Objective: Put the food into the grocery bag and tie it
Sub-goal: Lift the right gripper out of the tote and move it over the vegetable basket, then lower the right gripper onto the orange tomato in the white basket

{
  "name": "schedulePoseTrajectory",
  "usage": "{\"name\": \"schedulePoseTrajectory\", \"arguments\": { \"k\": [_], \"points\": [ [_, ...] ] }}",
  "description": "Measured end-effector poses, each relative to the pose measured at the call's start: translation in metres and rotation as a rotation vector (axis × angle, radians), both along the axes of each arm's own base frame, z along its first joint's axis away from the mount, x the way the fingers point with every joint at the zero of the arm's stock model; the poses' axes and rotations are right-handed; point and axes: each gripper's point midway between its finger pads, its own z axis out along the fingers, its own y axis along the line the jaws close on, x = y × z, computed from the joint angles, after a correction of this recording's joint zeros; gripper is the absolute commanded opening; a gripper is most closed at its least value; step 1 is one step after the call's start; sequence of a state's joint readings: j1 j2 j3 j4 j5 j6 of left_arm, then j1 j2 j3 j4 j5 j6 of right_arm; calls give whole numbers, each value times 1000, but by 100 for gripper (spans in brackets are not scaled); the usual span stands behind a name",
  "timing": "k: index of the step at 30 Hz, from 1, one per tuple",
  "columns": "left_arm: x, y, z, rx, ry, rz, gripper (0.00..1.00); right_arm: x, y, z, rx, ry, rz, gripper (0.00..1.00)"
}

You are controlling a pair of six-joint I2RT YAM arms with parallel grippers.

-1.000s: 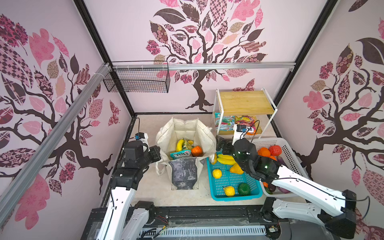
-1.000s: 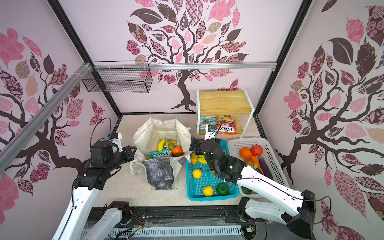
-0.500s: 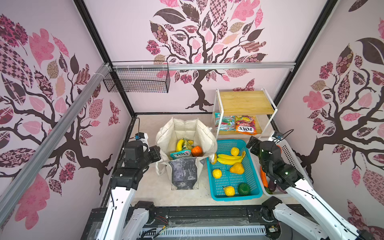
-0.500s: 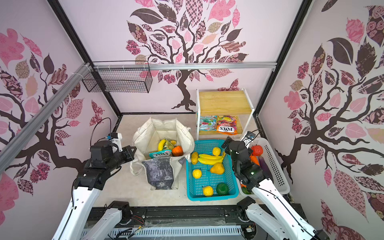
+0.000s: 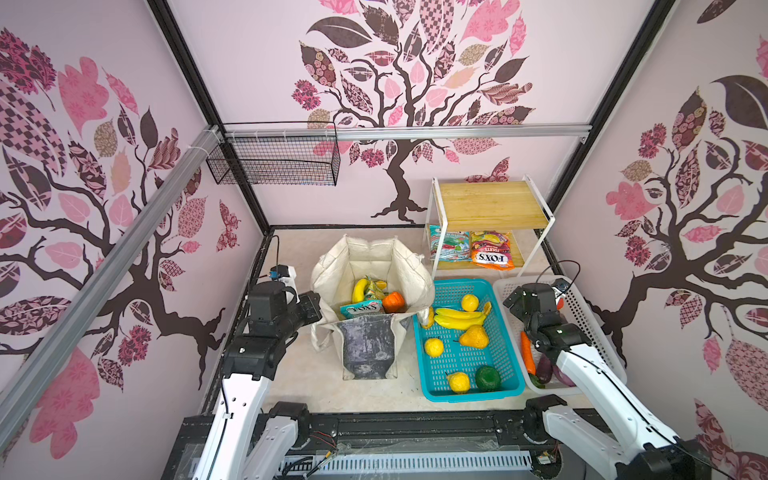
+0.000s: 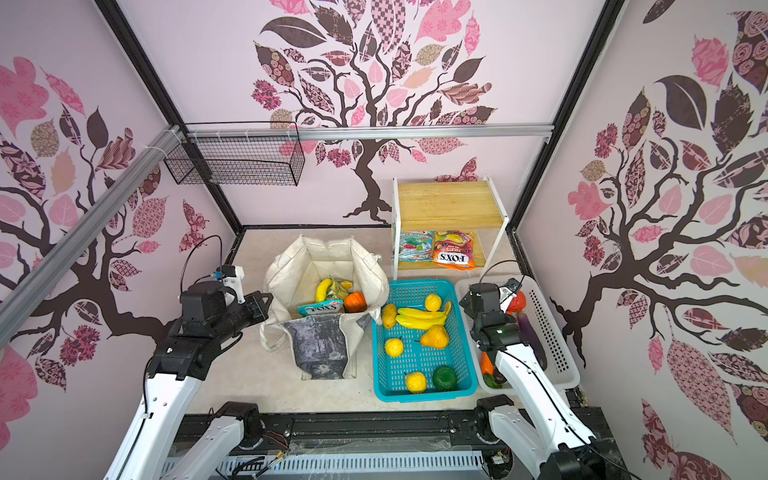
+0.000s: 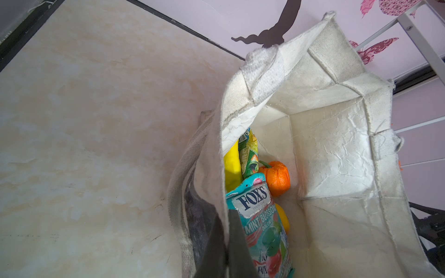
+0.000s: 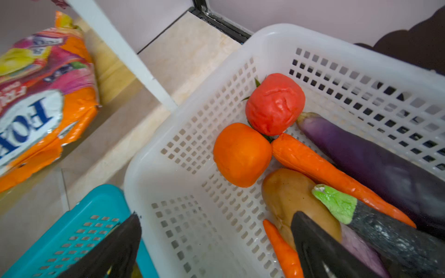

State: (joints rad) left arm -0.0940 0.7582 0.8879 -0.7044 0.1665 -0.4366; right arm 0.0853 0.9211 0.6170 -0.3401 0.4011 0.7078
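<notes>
The cream grocery bag (image 5: 409,270) stands open in the middle of both top views. Inside it lie a yellow banana (image 7: 232,168), an orange piece (image 7: 277,177) and a teal FOX'S packet (image 7: 258,211). My left gripper (image 7: 227,238) is shut on the bag's left rim, holding that wall up. My right gripper (image 8: 215,216) hangs open over the white basket (image 8: 183,125), with nothing between its fingers. Under it lie a red tomato (image 8: 274,103), an orange fruit (image 8: 242,154), carrots (image 8: 320,168), a potato (image 8: 289,192) and aubergines (image 8: 361,149).
A teal basket (image 5: 457,286) between bag and white basket holds bananas (image 5: 459,316), lemons, a pear and a green piece. A white-framed wooden shelf (image 5: 490,203) at the back right carries two more FOX'S packets (image 5: 492,257). A wire basket (image 5: 274,160) hangs on the back rail.
My right arm has swung right, from over the teal basket beside the bag to above the white basket, staying open. The left gripper and the bag have not moved.
</notes>
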Motion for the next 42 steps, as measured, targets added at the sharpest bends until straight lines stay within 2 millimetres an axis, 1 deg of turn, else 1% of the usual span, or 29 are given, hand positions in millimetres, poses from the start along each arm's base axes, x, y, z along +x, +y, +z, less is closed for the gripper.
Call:
{"name": "schedulePoseTrajectory", "arguments": {
  "k": [2,4,5,7,9,13,16,21,23,27,32,37,42],
  "points": [
    [0,0,0,0,0,0,0,0,-11,-5,41,-4,-23,100],
    [0,0,0,0,-1,0,0,2,-18,-8,63,-7,-33,98],
    [0,0,0,0,-1,0,0,3,-19,-10,69,-3,-28,96],
    [0,0,0,0,0,0,0,8,-16,-15,92,7,0,89],
    [0,0,0,0,0,0,0,13,-14,-22,133,16,23,86],
    [0,0,0,0,0,0,0,16,-35,-32,224,11,-21,85],
    [0,0,0,0,0,0,0,18,-43,-33,259,-6,-37,84],
    [0,0,0,1,0,0,0,28,-38,-34,301,-34,-13,80],
    [0,0,0,1,0,0,0,31,-39,-38,307,-27,-14,78],
    [0,0,0,1,0,0,0,34,-41,-51,318,2,-30,69],
    [0,0,0,1,-1,0,0,36,-41,-62,323,29,-33,67],
    [0,0,0,1,-1,0,0,38,-40,-67,330,37,-24,56],
    [0,1,0,0,-1,2,0,40,-34,-68,353,38,5,56]
  ]
}}
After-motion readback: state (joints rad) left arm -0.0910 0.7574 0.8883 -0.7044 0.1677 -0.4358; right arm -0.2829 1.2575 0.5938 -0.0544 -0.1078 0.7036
